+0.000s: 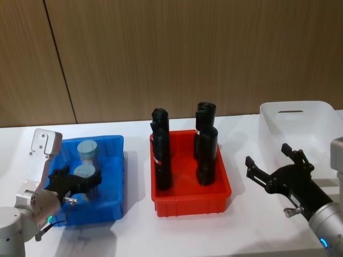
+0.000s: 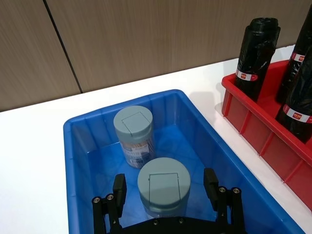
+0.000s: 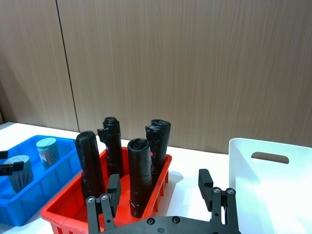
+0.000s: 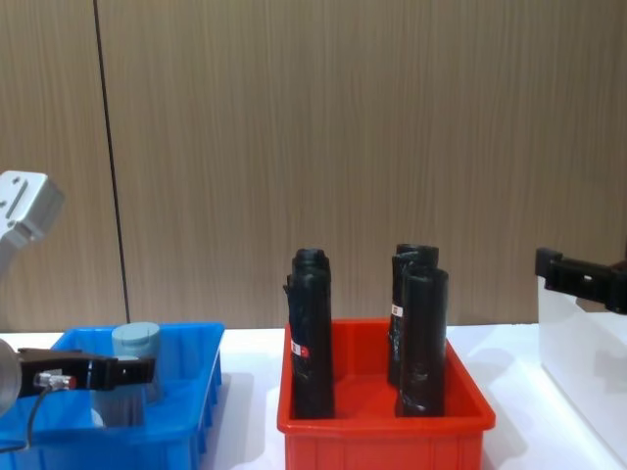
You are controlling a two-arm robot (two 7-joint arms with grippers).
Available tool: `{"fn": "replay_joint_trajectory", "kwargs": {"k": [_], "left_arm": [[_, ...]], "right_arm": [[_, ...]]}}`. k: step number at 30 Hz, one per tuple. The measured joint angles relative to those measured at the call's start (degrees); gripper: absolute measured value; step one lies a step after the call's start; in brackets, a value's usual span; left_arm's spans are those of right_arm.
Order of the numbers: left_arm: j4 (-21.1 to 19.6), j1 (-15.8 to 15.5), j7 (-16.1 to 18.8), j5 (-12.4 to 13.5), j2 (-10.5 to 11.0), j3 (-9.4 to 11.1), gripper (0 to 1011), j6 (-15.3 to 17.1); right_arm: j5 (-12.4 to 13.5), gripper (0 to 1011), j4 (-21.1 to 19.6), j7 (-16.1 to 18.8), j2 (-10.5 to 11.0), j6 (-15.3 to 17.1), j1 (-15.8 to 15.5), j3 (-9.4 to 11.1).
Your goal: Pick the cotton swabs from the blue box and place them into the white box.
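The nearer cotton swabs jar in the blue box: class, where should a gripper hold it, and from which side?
Grip the jar by its round wall below the lid, coming down over the blue box rim: it stands upright, the walls block a low approach, and the open left gripper straddles it.

You get bright, even light from overhead. Soft, pale shadows fall on the white table [image 1: 134,235] just below the left gripper [image 1: 88,184], along the blue box's [image 1: 115,187] front, and beside the red bin [image 1: 190,204]. The blue walls ahead of that gripper carry a mild sheen.
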Motion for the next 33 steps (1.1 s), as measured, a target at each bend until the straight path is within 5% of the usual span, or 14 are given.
{"fn": "replay_joint_trajectory", "kwargs": {"k": [14,26,33], "left_arm": [[4.9,-2.4,-2.8,0.6,-1.0,0.0,998,-2.4],[8.1,-3.5,-4.4,-1.3,-1.8,-0.2,702,-4.2],[8.7,-3.7,-5.0,-2.7,-2.0,-0.4,670,-4.9]], "right_arm": [[0.0,1002,0.0,0.0,0.0,0.0,0.0,0.0],[0.0,1002,0.0,0.0,0.0,0.0,0.0,0.0],[0.0,1002,0.0,0.0,0.0,0.0,0.0,0.0]]}}
